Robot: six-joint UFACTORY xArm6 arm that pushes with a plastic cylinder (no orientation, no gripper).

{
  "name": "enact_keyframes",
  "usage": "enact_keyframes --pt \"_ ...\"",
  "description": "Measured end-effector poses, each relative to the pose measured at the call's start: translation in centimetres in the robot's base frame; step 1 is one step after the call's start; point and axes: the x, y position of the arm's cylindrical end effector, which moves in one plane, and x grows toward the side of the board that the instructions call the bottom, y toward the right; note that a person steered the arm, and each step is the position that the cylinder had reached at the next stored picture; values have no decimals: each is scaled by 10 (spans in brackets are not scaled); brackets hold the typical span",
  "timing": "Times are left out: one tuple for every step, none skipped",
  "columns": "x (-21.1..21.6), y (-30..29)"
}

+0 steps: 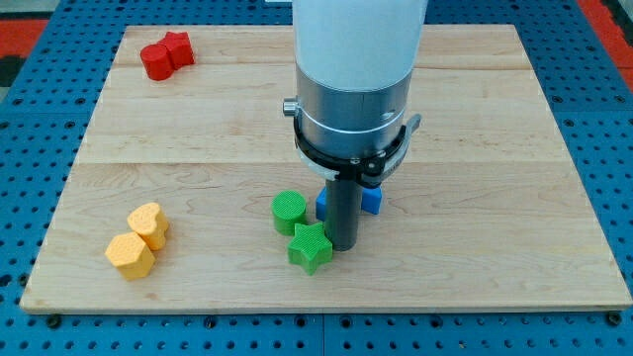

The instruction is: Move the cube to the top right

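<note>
**Operator:** Tip (343,245) position first. My tip is down on the wooden board (495,148), a little below the board's middle. No jaws on this rig, only the straight dark rod, so nothing opens, clenches or grasps; any contact is by the rod's side alone.

**Observer:** What sits nearest the tip?

**Operator:** The blue cube (371,201), directly behind the rod, toward the view's top. The rod covers its middle; blue shows on either side of the rod, more on the view's right. I cannot tell whether rod and cube touch. Just to the view's left of my tip sits the green star block (310,246), very close to the rod, possibly touching. Above that, toward the view's upper left of the tip, the green cylinder (289,211) stands close beside the star.

**Observer:** Cube's place on the board?

**Operator:** Near the centre, slightly toward the view's bottom. Well apart from the top right corner.

**Observer:** Farther out?

**Operator:** Two yellow blocks at the lower left, touching each other: a yellow heart-like block (149,223) and a yellow hexagonal block (130,255) below it. Two red blocks (164,55) at the upper left corner, pressed together; shapes not clear. The arm's white and metal body (354,89) rises above the rod and hides the board's top centre. Blue pegboard (40,129) surrounds the board.
</note>
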Motion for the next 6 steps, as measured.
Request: enact_keyframes --pt "-1 -20" --pt "-11 -33" --pt "-41 -3" --pt "-68 45" --pt "-109 91" --pt "-131 139"
